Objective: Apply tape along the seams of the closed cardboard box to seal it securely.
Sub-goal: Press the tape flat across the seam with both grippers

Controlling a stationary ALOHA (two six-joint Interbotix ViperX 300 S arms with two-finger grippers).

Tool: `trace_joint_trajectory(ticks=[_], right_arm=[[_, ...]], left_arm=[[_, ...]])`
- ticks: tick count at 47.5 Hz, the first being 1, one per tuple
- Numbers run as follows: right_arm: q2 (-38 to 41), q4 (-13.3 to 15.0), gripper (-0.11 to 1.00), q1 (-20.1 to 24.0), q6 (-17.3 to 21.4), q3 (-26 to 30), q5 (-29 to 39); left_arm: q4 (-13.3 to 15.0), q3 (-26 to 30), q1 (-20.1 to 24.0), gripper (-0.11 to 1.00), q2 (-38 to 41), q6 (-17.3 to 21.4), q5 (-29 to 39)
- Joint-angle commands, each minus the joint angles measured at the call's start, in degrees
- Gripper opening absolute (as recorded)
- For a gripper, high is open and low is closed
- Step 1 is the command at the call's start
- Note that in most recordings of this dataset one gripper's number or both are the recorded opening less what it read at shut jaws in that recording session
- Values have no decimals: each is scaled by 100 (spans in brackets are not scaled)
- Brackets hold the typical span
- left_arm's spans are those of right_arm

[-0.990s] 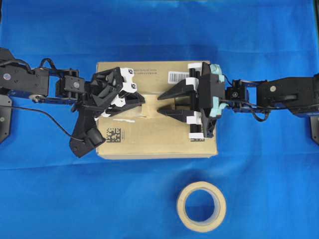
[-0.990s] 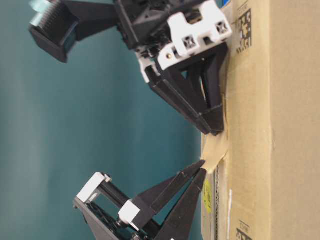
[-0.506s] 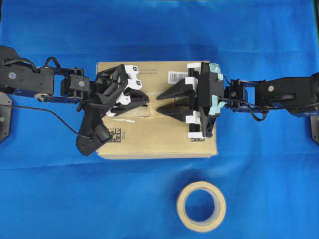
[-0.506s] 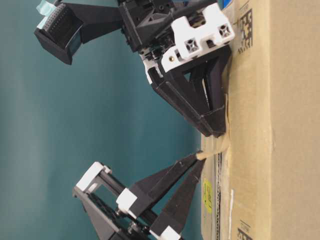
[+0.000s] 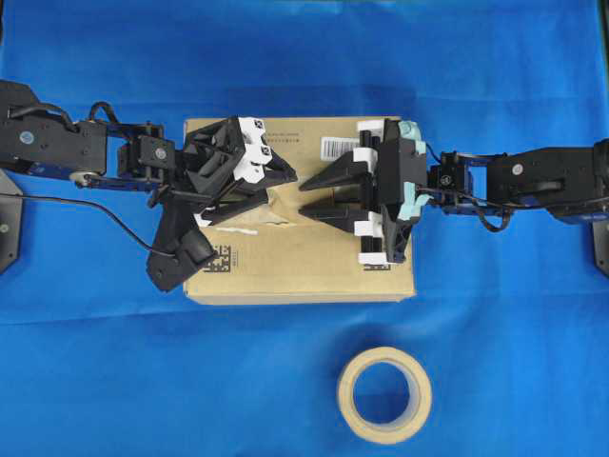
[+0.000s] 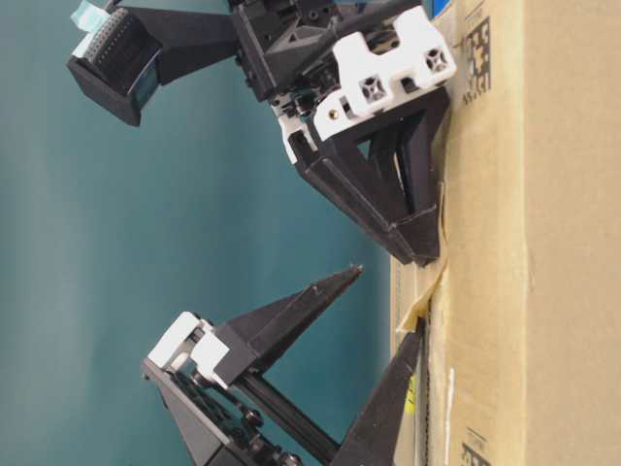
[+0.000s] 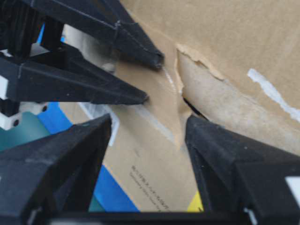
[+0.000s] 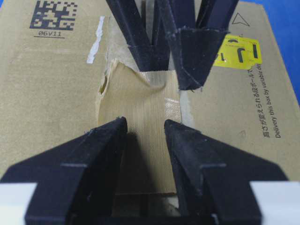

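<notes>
One cardboard box (image 5: 300, 257) is seen lying flat on the blue cloth (image 5: 495, 86), with one tape roll (image 5: 384, 394) well apart at about 5 o'clock from it. One cut piece of tape (image 8: 140, 136) is laid over the seams (image 7: 168, 82) near the box's middle, between the two grippers. The left gripper (image 5: 282, 188), reaching in from 9 o'clock, is seen with jaws spread wide and nothing between them; in the table-level view one finger is lifted clear of the box while the other rests at its top. The right gripper (image 5: 312, 197), from 3 o'clock, is held with jaws apart and empty, its tips pressed down on the near part of the tape. The far edge of the tape, toward the left gripper, is curled up and not stuck flat. The risk is judged to be here: if the raised edge is not pressed down, the piece may peel or fold onto itself; if an open finger is dragged across it, the tape may be snagged and lifted off the seam; if the right tips are raised carelessly, adhesive may cling and pull the piece askew. Counted: one box, one tape piece, one roll, two grippers, one yellow sticker (image 8: 236, 51), two black square codes, one (image 8: 52, 14) in the right wrist view.
</notes>
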State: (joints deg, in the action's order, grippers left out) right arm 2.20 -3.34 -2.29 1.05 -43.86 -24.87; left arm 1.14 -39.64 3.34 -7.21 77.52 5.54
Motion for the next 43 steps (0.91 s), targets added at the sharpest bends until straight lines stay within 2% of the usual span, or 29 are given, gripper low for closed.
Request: trace_joint_trajectory(ticks=[1,22,43], right_arm=[[-53,-18,42,-18,0,97,-18],[-53,-18,42,-18,0,97,-9],[-53,-18,42,35,0,88,9]], left_arm=[[-9,132,26,60,-35,26,62],[-88,466,26,60,-44,53,1055],[-97,686,26,60,-44,53,1635]])
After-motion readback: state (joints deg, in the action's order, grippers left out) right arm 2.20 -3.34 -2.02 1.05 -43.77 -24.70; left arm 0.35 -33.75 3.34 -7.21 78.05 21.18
